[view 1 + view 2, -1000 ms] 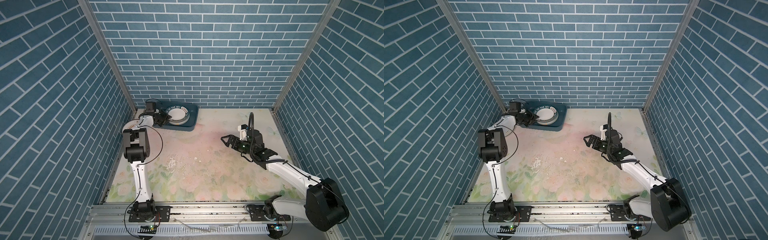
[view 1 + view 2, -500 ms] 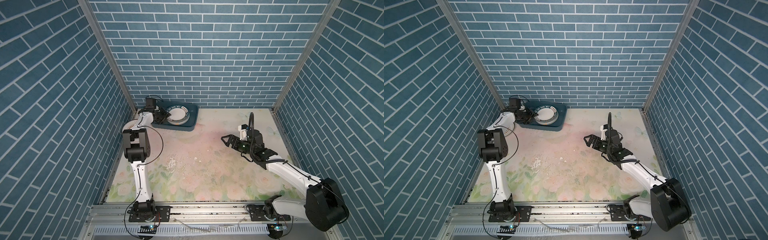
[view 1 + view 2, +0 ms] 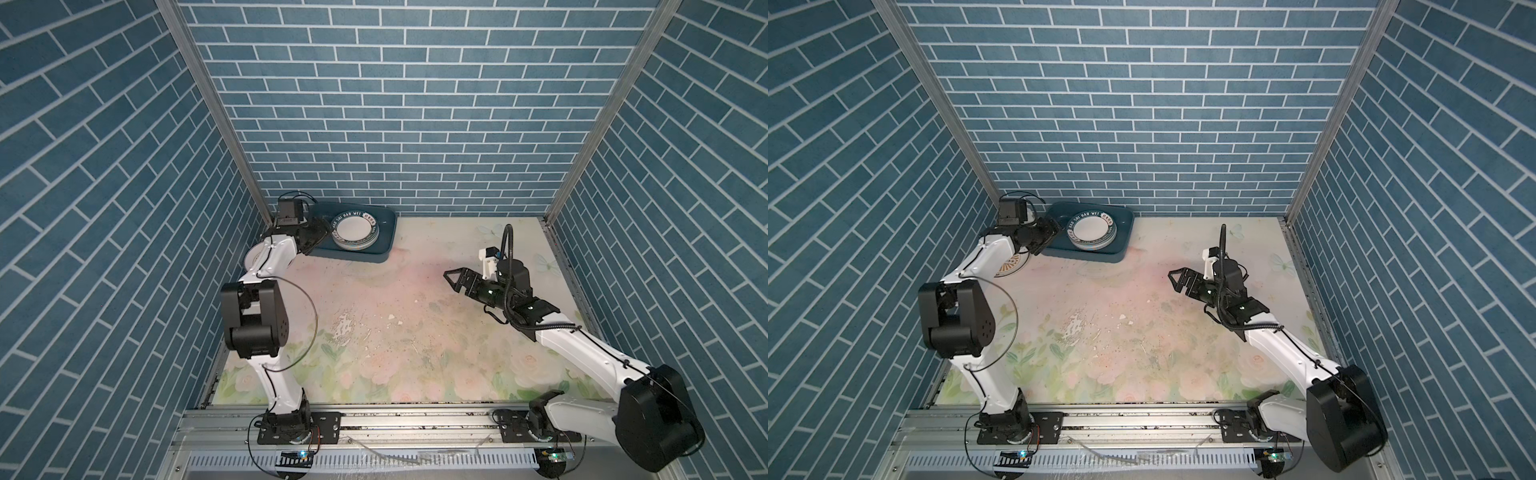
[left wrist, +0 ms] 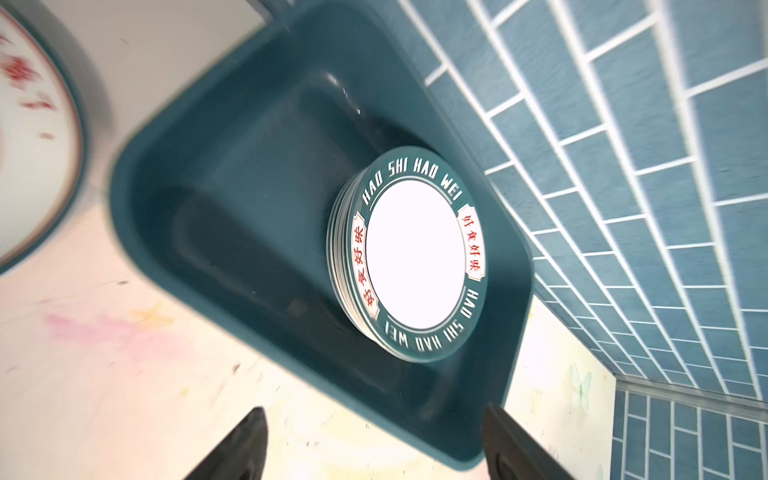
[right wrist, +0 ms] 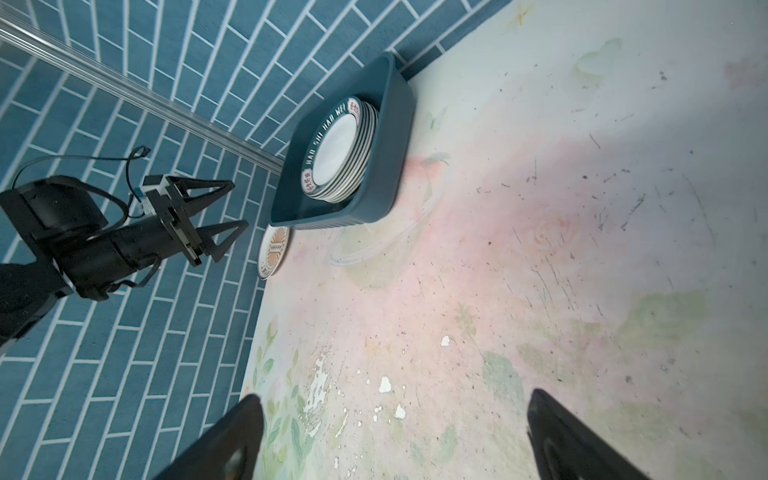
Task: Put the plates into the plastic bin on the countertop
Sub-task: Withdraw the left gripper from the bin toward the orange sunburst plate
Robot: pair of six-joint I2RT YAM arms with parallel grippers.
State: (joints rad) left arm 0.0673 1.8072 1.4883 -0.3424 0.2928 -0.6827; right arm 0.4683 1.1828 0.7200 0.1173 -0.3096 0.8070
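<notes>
Jaws apart, empty: left gripper (image 5: 237,203) hangs by the left end of the plastic bin (image 3: 384,249), upper left in a top view. The right gripper (image 3: 451,281) is also spread and empty, mid-right over the countertop (image 3: 395,332). Stacked plates (image 3: 355,232) fill the bin's right half, about rim-high, so another dropped off-centre could slide off. One sunburst plate (image 3: 1011,266) lies flat outside, near the bin corner and side wall, under the left arm. Fingers may skid off its rim or shove the bin.
</notes>
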